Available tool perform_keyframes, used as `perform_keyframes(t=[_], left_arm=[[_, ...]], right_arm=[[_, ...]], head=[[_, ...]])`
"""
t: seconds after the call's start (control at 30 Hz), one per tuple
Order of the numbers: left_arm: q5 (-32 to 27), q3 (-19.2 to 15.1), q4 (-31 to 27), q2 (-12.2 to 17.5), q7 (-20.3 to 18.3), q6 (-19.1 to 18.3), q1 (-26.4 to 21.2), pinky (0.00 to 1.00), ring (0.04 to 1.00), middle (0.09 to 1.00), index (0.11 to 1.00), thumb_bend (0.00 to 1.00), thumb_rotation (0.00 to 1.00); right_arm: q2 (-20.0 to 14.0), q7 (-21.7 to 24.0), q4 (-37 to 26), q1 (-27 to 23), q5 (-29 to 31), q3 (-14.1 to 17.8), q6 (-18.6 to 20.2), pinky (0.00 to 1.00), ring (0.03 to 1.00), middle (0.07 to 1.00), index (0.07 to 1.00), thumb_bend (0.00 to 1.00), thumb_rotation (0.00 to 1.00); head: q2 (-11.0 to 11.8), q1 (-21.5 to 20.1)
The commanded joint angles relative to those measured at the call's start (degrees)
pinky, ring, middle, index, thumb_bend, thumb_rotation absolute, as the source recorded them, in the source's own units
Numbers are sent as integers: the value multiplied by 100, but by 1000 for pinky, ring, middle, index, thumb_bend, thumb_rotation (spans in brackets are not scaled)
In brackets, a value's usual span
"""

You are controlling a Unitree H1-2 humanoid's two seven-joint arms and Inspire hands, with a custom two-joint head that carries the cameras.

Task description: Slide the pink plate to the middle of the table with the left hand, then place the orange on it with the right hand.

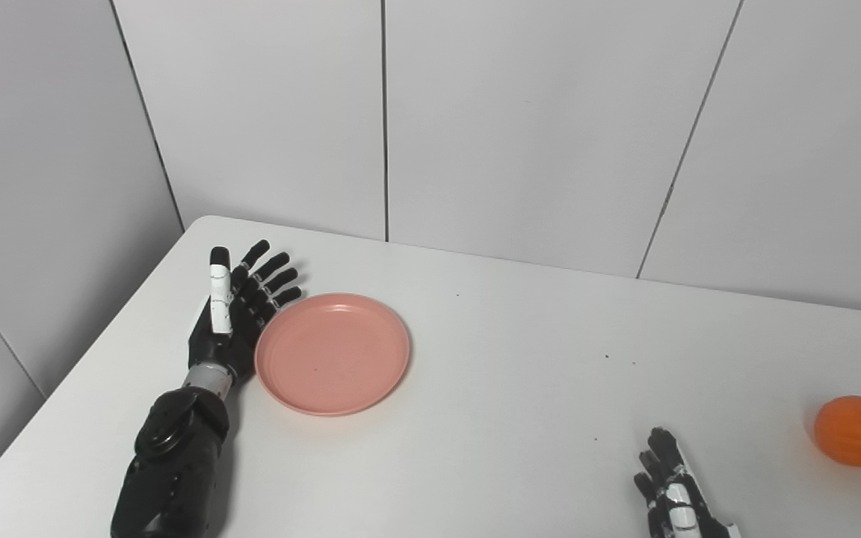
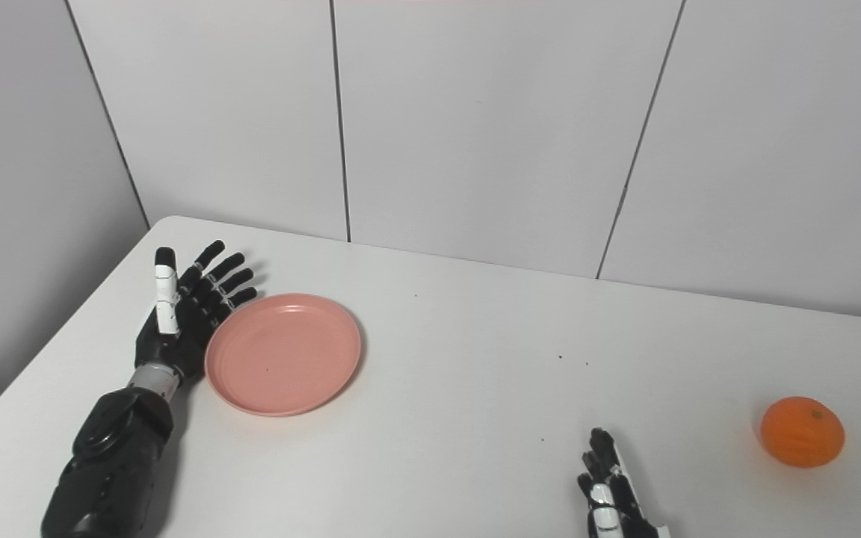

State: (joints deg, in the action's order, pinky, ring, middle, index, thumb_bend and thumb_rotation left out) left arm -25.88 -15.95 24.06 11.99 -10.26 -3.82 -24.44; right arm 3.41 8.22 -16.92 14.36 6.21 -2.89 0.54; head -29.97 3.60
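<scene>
A pink plate point(image 1: 332, 352) lies empty on the left part of the white table point(image 1: 520, 388). My left hand point(image 1: 236, 310) is open, its fingers straight and pointing away, right against the plate's left rim. An orange point(image 1: 857, 431) sits near the table's right edge, well apart from the plate. My right hand point(image 1: 673, 493) is open and empty at the bottom edge, left of the orange and not touching it. Only its fingers show.
Grey wall panels point(image 1: 520, 127) rise behind the table's far edge. The table's left edge runs close beside my left arm point(image 1: 176, 456). A few small dark specks dot the table between plate and orange.
</scene>
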Motion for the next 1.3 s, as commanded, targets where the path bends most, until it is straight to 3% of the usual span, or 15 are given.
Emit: perform_keyframes(t=[0.0,0.3,0.93,1.27], left_arm=[[188,126,-129,-135,263,-428,131,720,796,816,863,847,929],[273,225,-355,-309,410,-549,247,732,800,826,892,905,941],[343,346,-735,-671,752,-760,398,748,812,831,900,863,932],[289,363,-826,-871,804,-741,428,706,800,808,867,874,905]], right_arm=[[-168,43,-358,1058,29,-118,38,1000,1000,987,952,700,841],[-153,31,-390,1069,12,-134,71,1000,1000,983,947,713,841],[-156,41,-430,1084,-20,-187,75,1000,1000,984,942,704,828],[-156,39,-415,1070,-48,-213,58,1000,1000,984,936,709,823]], head=[[-10,3],[-30,-3],[-76,-76],[-91,-90]])
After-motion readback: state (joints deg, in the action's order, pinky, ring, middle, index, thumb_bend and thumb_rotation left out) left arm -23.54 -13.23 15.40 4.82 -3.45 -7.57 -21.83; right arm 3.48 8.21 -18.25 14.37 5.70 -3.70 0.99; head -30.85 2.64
